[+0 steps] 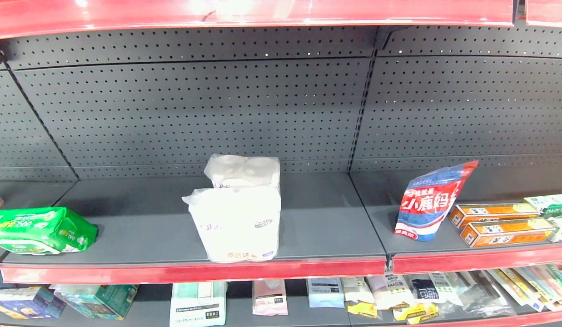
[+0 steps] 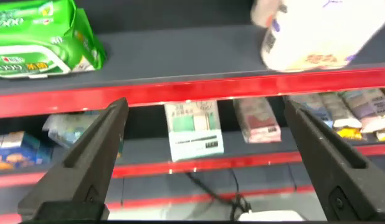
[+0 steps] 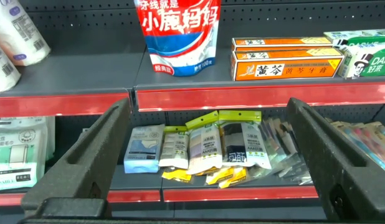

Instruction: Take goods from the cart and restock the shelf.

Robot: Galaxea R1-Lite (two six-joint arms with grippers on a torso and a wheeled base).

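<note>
Here's the grey shelf (image 1: 140, 218), wide across the head view, with a glossy red edge strip (image 1: 190, 271) along its front and a perforated back panel (image 1: 194, 109) rising behind it. Front and centre stands a white toilet-paper pack (image 1: 237, 225), right at the front edge, and a second toilet-paper pack (image 1: 243, 171) sits just behind it, touching. Off to the robot's left lies a green tissue pack (image 1: 40, 229), flat on the shelf and well apart from the white ones. In the right-hand bay a red, white and blue pouch (image 1: 430, 200) stands upright, leaning a little. Just beside it lie two orange boxes (image 1: 505, 231), one behind the other, and past them green-and-white boxes (image 1: 551, 204) at the edge. Down on the lower tier there's a row of small sachets (image 1: 390, 290).

The left gripper (image 2: 205, 104) hangs before the red strip, fingers spread wide, nothing between them. The right gripper (image 3: 209, 102) faces the pouch's bay, likewise spread and empty-handed, with the sachets visible between its fingers.
</note>
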